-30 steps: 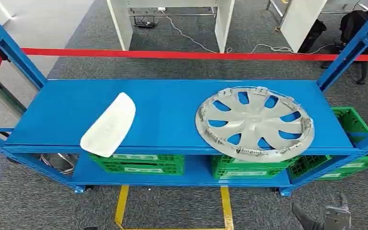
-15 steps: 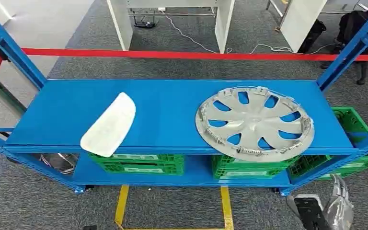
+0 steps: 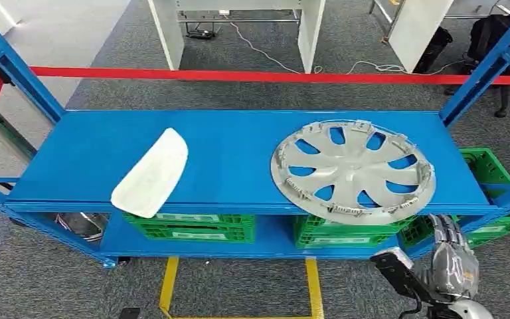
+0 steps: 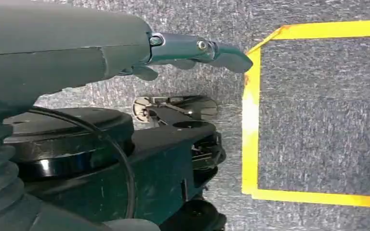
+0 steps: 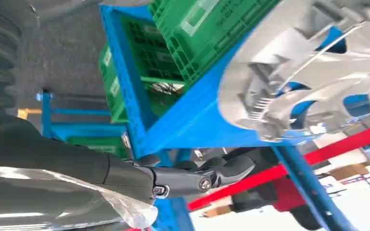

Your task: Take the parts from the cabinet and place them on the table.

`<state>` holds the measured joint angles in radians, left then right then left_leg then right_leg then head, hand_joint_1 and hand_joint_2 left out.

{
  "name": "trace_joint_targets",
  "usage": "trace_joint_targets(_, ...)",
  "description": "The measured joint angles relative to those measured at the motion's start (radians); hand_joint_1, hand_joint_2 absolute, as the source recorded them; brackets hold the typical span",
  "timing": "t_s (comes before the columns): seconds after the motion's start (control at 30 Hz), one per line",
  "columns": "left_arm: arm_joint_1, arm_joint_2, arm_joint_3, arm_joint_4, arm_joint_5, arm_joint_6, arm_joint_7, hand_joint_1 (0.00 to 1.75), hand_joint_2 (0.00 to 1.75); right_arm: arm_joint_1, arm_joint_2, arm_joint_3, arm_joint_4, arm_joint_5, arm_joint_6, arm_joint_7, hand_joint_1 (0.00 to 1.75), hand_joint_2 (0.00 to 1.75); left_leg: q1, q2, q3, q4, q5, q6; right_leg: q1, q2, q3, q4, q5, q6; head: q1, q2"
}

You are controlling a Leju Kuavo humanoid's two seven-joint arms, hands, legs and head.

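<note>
On the blue metal shelf board (image 3: 239, 143) of the rack, near its left front edge: white elongated plastic cover (image 3: 151, 174), lying flat, slanted, its lower end reaching the front edge. Right part of the same board: silver multi-spoke plastic wheel cover (image 3: 352, 171), lying flat, its front rim slightly overhanging the front edge.

Lower shelf, left to right: shiny metal ring-shaped part (image 3: 83, 224) on the floor beyond the left end, then two stacks of green plastic crates (image 3: 192, 226) along the board.

Floor in front of the rack: grey carpet with yellow tape lines (image 3: 169, 282). Behind the rack: red barrier tape (image 3: 239, 76) stretched across.

Left hand (image 4: 192, 50): seen in the left wrist view above the carpet and a yellow tape corner, fingers extended straight, nothing in hand.

Right hand (image 3: 450, 259): raised at the lower right of the head view, below and in front of the shelf's right front corner, just short of the wheel cover's rim. Fingers (image 5: 207, 175) loosely extended in the right wrist view, holding nothing, not touching the wheel cover.
</note>
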<state>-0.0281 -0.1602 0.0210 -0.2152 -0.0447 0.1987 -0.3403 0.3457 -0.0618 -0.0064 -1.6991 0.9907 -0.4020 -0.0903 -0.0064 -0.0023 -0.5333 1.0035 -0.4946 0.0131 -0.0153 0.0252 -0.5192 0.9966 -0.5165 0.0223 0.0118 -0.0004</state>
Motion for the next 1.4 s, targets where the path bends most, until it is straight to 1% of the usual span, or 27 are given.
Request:
trace_joint_targets(0.13, -0.007, 0.000, -0.003, 0.000, -0.032, -0.014, 0.005, 0.00, 1.75, -0.064, -0.070, 0.062, -0.006, 0.072, 0.058, 0.083, 0.00, 1.75, 0.000, 0.000, 0.000, 0.000, 0.001, 0.001, 0.000, 0.000, 0.000, 0.000, 0.000, 0.000, 0.000, 0.000)
trace_joint_targets(0.27, -0.015, 0.000, -0.010, 0.000, -0.063, -0.027, 0.018, 0.00, 1.75, -0.144, -0.128, 0.116, -0.004, 0.124, 0.119, 0.151, 0.00, 1.75, 0.000, 0.000, 0.000, 0.000, 0.001, 0.001, 0.000, 0.000, 0.000, 0.000, 0.001, 0.001, 0.000, 0.000)
trace_joint_targets(0.4, -0.020, 0.000, -0.024, 0.000, -0.096, -0.038, 0.024, 0.00, 1.75, -0.222, -0.179, 0.166, 0.008, 0.165, 0.184, 0.211, 0.00, 1.75, 0.000, 0.000, 0.000, 0.001, 0.001, 0.001, 0.000, 0.000, 0.000, 0.000, 0.001, 0.001, 0.000, 0.000)
trace_joint_targets(0.53, -0.027, 0.000, -0.029, 0.000, -0.126, -0.050, 0.034, 0.00, 1.75, -0.317, -0.217, 0.206, 0.052, 0.164, 0.252, 0.247, 0.00, 1.75, 0.000, 0.000, 0.000, 0.001, 0.001, 0.001, 0.000, 0.000, 0.000, 0.000, 0.001, 0.001, 0.000, 0.000)
trace_joint_targets(0.63, -0.028, 0.000, -0.032, 0.000, -0.144, -0.056, 0.037, 0.00, 1.75, -0.370, -0.231, 0.224, 0.086, 0.122, 0.302, 0.250, 0.00, 1.75, 0.000, 0.000, 0.000, 0.001, 0.001, 0.002, 0.000, -0.001, 0.000, 0.000, 0.002, 0.001, 0.000, 0.000)
trace_joint_targets(0.77, -0.033, 0.000, -0.032, 0.000, -0.161, -0.068, 0.039, 0.00, 1.75, -0.441, -0.247, 0.258, 0.153, 0.032, 0.362, 0.234, 0.00, 1.75, 0.000, -0.001, 0.000, 0.001, 0.002, 0.002, 0.000, -0.001, 0.000, 0.000, 0.002, 0.002, 0.000, 0.000)
trace_joint_targets(1.0, -0.037, 0.003, -0.032, 0.000, -0.188, -0.087, 0.039, 0.00, 1.75, -0.489, -0.259, 0.325, 0.217, -0.185, 0.442, 0.166, 0.00, 1.75, 0.000, -0.001, -0.001, 0.001, 0.002, 0.002, 0.000, -0.001, -0.001, 0.000, 0.002, 0.002, 0.000, 0.000)
trace_joint_targets(1.1, -0.038, 0.003, -0.032, 0.000, -0.191, -0.091, 0.039, 0.00, 1.75, -0.494, -0.261, 0.339, 0.226, -0.213, 0.454, 0.157, 0.00, 1.75, 0.000, -0.001, -0.001, 0.001, 0.002, 0.002, 0.000, -0.002, -0.001, 0.000, 0.002, 0.002, 0.000, 0.000)
trace_joint_targets(1.4, -0.038, 0.005, -0.032, 0.000, -0.191, -0.092, 0.039, 0.00, 1.75, -0.499, -0.268, 0.366, 0.243, -0.229, 0.454, 0.147, 0.00, 1.75, 0.000, -0.001, -0.001, 0.001, 0.002, 0.002, 0.000, -0.001, -0.001, 0.000, 0.002, 0.002, 0.000, 0.000)
